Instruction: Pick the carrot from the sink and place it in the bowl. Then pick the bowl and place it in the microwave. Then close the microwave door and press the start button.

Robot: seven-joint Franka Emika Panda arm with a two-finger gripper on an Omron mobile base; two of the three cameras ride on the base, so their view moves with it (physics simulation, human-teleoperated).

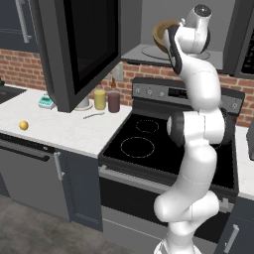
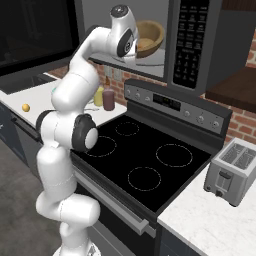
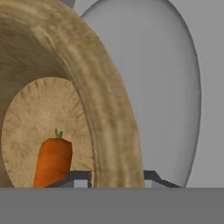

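Item: wide, shallow round bowl of tan-brown grainy wood (image 3: 105, 100). It was found inside the open cavity of the wide dark built-in microwave (image 2: 192, 45), over the round glass turntable (image 3: 175, 87), against the grey interior.

Item: small tapered orange carrot with a green stub (image 3: 52, 159). It was seen lying on the bowl's floor.

Item: two-finger gripper (image 3: 117, 178) on the white arm. Its two dark fingertips were set one on each side of the bowl's rim, partly closed, the wall of the bowl being clamped between them; the arm was reached up from the base into the cavity.

Item: large dark-framed microwave door with black glass window (image 1: 82, 49). It was swung fully open to the left, above the white counter.

Item: black glass cooktop with four ring marks (image 2: 145, 160), placed beneath the microwave. A silver toaster (image 2: 232, 172) was noted to its right, and a small round yellow fruit (image 1: 23, 125) on the left counter.
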